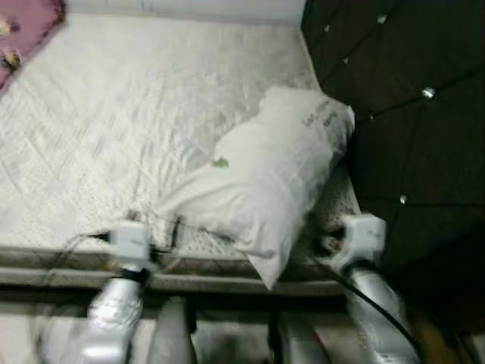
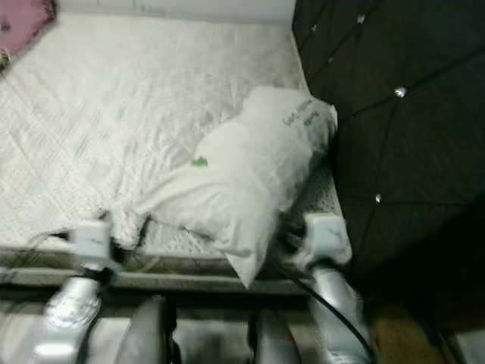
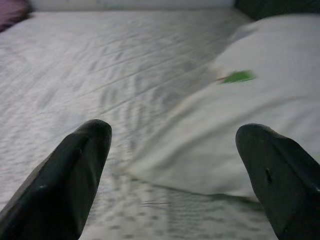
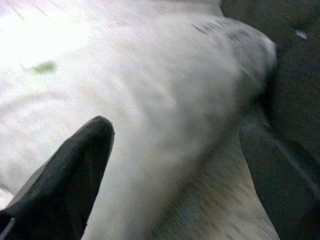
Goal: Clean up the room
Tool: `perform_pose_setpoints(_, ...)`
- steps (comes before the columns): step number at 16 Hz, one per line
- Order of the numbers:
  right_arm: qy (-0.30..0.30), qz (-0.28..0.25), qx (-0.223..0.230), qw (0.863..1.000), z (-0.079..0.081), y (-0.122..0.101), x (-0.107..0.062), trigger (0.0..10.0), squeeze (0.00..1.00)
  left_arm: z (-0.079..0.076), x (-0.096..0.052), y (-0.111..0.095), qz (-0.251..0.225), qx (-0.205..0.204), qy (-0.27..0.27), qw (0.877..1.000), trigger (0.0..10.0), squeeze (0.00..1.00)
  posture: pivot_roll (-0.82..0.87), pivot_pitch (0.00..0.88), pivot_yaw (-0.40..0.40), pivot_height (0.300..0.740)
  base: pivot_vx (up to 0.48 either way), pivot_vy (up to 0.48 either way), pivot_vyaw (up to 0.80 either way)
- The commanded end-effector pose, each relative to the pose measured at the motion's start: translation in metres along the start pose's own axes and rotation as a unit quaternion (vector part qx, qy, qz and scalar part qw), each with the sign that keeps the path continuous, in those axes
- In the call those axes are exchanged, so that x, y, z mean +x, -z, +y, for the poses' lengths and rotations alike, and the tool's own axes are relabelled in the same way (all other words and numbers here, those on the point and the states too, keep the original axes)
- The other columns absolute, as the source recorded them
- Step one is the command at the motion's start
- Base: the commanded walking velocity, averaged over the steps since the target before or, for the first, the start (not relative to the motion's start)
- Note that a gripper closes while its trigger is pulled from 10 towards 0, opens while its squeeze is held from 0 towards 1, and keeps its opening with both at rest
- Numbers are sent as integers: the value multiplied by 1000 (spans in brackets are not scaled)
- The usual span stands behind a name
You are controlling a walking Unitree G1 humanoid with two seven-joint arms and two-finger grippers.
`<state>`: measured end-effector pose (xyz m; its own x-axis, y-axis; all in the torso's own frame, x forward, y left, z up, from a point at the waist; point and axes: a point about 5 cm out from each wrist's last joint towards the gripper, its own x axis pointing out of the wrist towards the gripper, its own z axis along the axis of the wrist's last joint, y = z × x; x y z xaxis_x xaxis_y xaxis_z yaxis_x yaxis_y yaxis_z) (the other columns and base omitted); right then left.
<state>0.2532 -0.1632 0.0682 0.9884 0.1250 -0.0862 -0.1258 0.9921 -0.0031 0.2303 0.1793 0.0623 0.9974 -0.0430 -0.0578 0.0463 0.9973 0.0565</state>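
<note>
Looking down, I see the white pillow lying crooked on the bed, by the dark headboard. Both my left gripper and right gripper are spread wide, holding nothing. Grabbing one corner might drag it off the edge.

White pillow with green mark, white quilted bedspread, black tufted headboard.

dim, soft motion blur throughout (glare patch in right wrist view)
</note>
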Motion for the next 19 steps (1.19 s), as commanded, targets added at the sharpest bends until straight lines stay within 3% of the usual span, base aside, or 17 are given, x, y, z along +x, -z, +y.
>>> perform_pose_setpoints(1, 21, 12, -8, 1000, -12, 5, -6, 10000, 0, -7, 1, -2, 0, -5, 6, 1000, 10000, 0, 12, 100, -19, 629, 0, 0, 0)
perform_pose_setpoints(5, 15, 11, -7, 1000, -11, 6, -4, 10000, 0, -6, 1, -1, 3, 1, 0, 1000, 10000, 0, 15, 101, -12, 624, 0, 0, 0)
perform_pose_setpoints(10, -27, 31, -9, 999, -5, 11, -2, 10000, 0, -6, -1, 0, 6, 5, -5, 1000, 10000, 0, 13, 108, -18, 559, 0, 0, 0)
perform_pose_setpoints(19, -81, 36, -35, 995, 4, 10, 8, 10000, 0, -7, -3, -3, -1, 0, 5, 1000, 10000, 0, 24, 107, -23, 559, 0, 0, 0)
